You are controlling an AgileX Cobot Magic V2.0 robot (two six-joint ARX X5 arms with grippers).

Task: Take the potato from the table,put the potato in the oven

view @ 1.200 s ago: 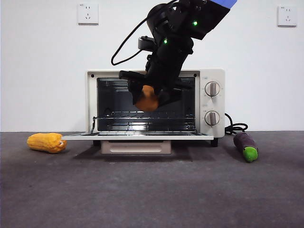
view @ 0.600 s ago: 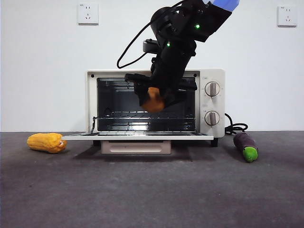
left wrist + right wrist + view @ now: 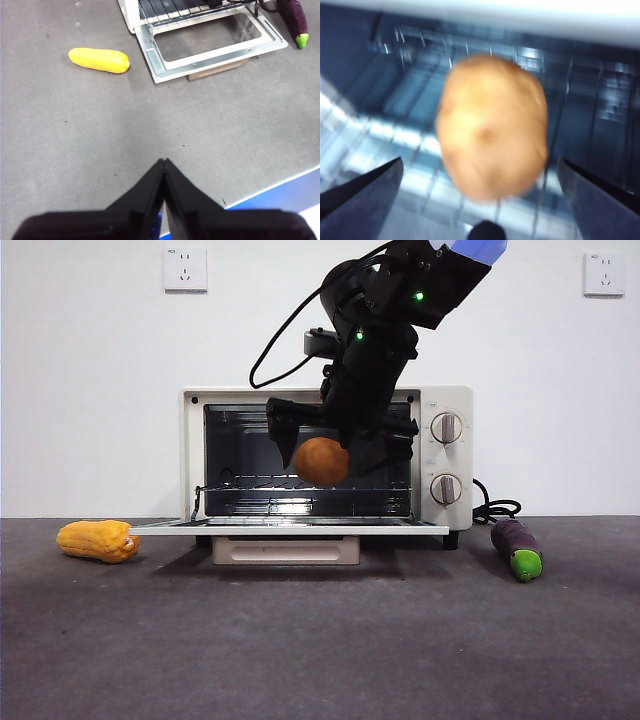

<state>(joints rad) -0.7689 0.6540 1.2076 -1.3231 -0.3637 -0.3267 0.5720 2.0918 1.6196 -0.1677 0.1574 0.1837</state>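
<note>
Potato [image 3: 321,461] rests loose between my right gripper's [image 3: 338,445] spread jaws, touching neither, on the wire rack inside the open oven. My left gripper [image 3: 164,167], jaws pressed together, waits over the table [image 3: 75,130].

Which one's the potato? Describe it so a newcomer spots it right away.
Find the cream-white oven with its door folded down. Inside its open cavity, on the wire rack, the potato sits between the spread jaws of the right claw. It is round and orange-brown, unlike the long yellow corn cob and the purple eggplant on the table.
</note>
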